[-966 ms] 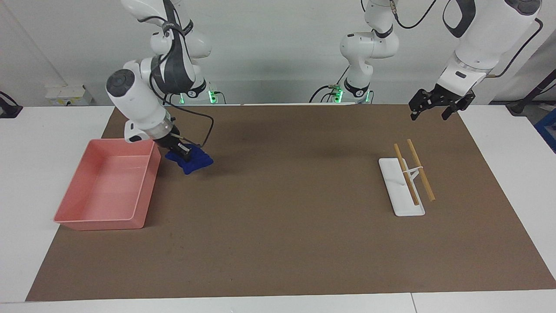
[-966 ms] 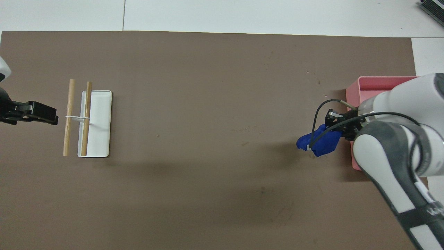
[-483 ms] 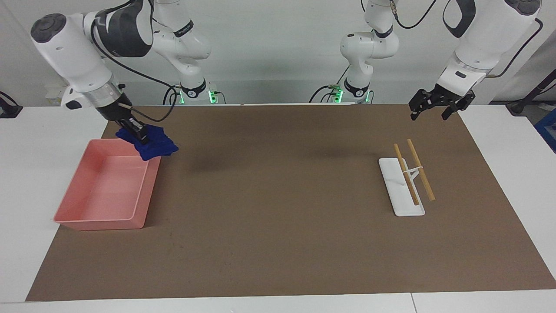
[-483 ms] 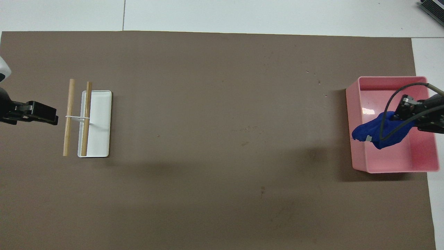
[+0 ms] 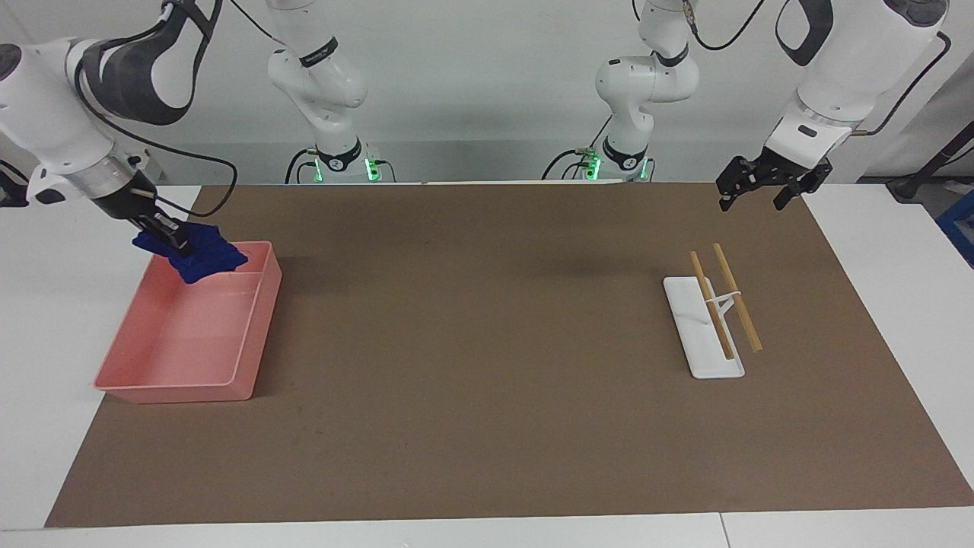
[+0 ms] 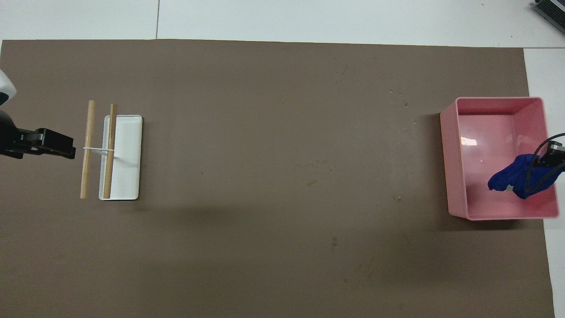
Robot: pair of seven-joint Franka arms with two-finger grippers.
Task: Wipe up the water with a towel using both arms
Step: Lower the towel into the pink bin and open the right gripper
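The deep-blue towel (image 5: 204, 259) (image 6: 514, 177) hangs bunched in the air over the pink bin (image 5: 260, 323) (image 6: 446, 154), above the bin's end nearest the robots. My right gripper (image 5: 176, 240) (image 6: 551, 160) is shut on the towel's top. Of the water I make out only faint specks on the brown mat (image 6: 315, 166), near its middle. My left gripper (image 5: 753, 201) (image 6: 66, 148) waits open and empty in the air, over the mat at the left arm's end.
A white tray (image 5: 704, 346) (image 6: 128, 176) lies at the left arm's end of the mat. Two wooden sticks (image 5: 736, 298) (image 6: 88, 150) stand raised above it, lengthwise, on a white holder. White tabletop borders the mat.
My right arm lifted the towel off the mat beside the bin and carried it over the bin, toward the right arm's end of the table. The left arm stayed still.
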